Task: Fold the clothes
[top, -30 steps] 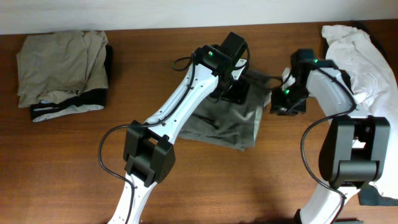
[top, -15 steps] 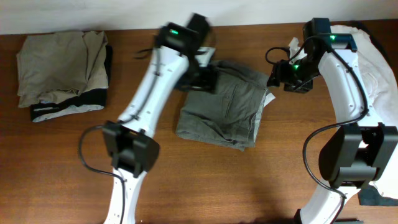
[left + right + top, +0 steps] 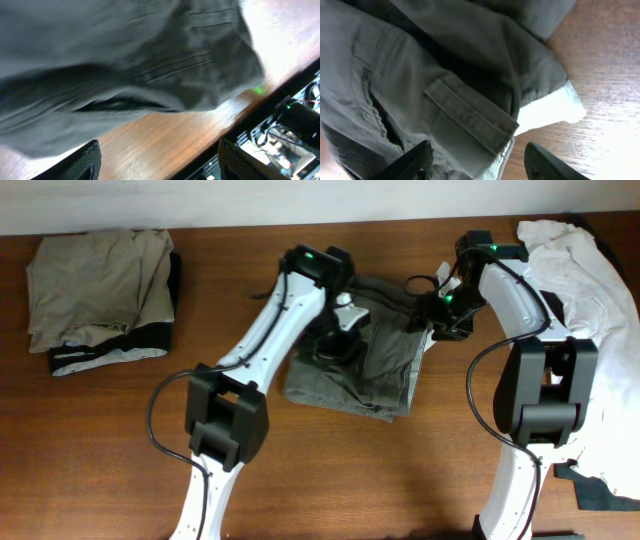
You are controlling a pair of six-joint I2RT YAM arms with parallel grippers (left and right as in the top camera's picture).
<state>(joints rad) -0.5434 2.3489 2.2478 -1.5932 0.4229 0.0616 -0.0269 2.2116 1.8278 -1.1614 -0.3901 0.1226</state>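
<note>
**A:** L arm, pose?

**B:** Rises from the near edge, leans toward 1 o'clock, elbow high at the back, then the wrist folds down. L gripper hangs over the shorts, at their 10 o'clock part.

**A:** Claw?

**B:** Spread wide. Wrist cam shows both fingers far apart, nothing betw. them; cloth and bare wood below. Can't tell if the tips touch the cloth.

**A:** R arm?

**B:** Goes up from its base at 4 o'clock, arcs over toward 11, forearm bent back inward. R gripper sits at the shorts' 2 o'clock corner.

**A:** Pinching?

**B:** No, its fingers stand apart too. Under them: a pocket flap and a bit of white lining poking out at the edge.

**A:** Shorts where?

**B:** Mid table, grey-olive, lying roughly folded into a rumpled rectangle, still wrinkly.

**A:** Other clothes?

**B:** Folded pile at 10 o'clock, beige on top, black-and-white trim beneath. White shirt heaped at 2 o'clock, behind the R arm, well apart from the shorts.
</note>
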